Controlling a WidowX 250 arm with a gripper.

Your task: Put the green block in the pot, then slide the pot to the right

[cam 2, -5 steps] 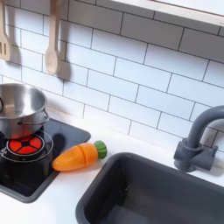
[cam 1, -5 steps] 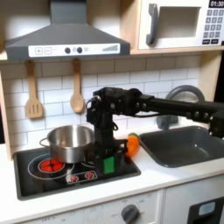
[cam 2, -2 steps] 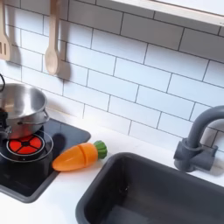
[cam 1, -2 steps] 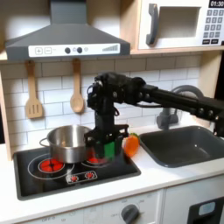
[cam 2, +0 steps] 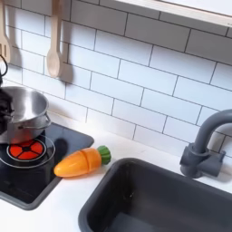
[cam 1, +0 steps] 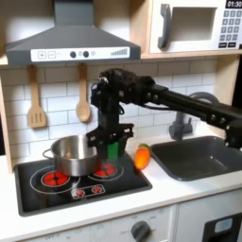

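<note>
Green plastic shows between the black fingers of the tool (cam 1: 112,148), just left of the middle of the first exterior view: the green block (cam 1: 113,149) is pinched there and lifted off the stove (cam 1: 57,193). It hangs beside the right rim of the pot (cam 1: 74,154), not yet inside it, and whether it brushes the rim cannot be told. The black arm (cam 1: 170,98) runs in from the right edge of that frame, bends near the centre and drops down to the tool.

The pot is shiny silver metal and sits on the black stove at the lower left of the first exterior view, above a red burner ring (cam 1: 55,177). In the second exterior view the pot (cam 2: 24,107) lies at the left edge, with the red burner ring (cam 2: 24,150) in front of it on the stove (cam 2: 45,163) (a dark shape at the far left edge is too cropped to name).

An orange carrot toy (cam 1: 142,157) lies on the white tabletop (cam 1: 180,198) between the stove and the dark grey sink (cam 1: 198,156) in the first exterior view. In the second exterior view the carrot toy (cam 2: 80,161) rests just off the stove's corner, its green end pointing toward the white tile wall (cam 2: 145,82), and the sink (cam 2: 154,201) takes the lower right with a grey tap (cam 2: 205,145) behind it.

Two wooden utensils (cam 1: 59,99) hang on the wall at the left of the first exterior view, under a grey hood (cam 1: 71,38); a microwave (cam 1: 198,25) is at the upper right.
</note>
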